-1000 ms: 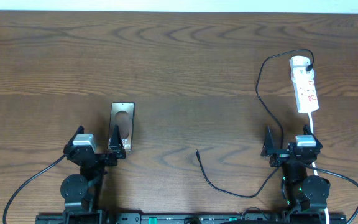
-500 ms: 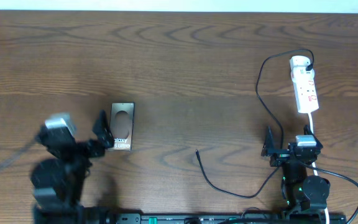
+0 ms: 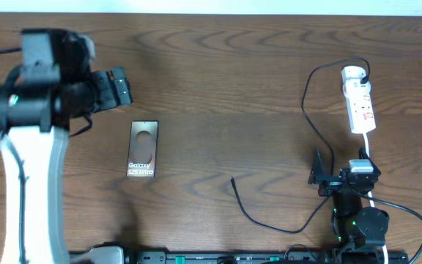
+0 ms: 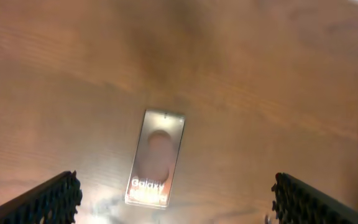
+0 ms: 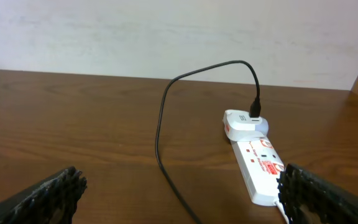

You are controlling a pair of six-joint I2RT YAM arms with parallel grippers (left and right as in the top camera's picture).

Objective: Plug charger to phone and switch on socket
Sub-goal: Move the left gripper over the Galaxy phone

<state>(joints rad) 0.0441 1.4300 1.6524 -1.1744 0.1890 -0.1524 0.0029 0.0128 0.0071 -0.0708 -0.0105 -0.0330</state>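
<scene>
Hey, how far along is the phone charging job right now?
Done: charger is plugged into the socket. In hand: nothing; left gripper hovers open near the phone, right gripper sits open by the charger. Left: pick up the loose tip lying on the table, plug it into the phone, press the socket switch, whose state is too small to read.

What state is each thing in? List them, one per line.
phone: flat on the table, nothing plugged in.
charger: plugged in at the socket, free tip loose on the table.
socket: charger at its far end; switch position unreadable.
left gripper: jaws open, empty, above the table.
right gripper: jaws open, empty.
</scene>
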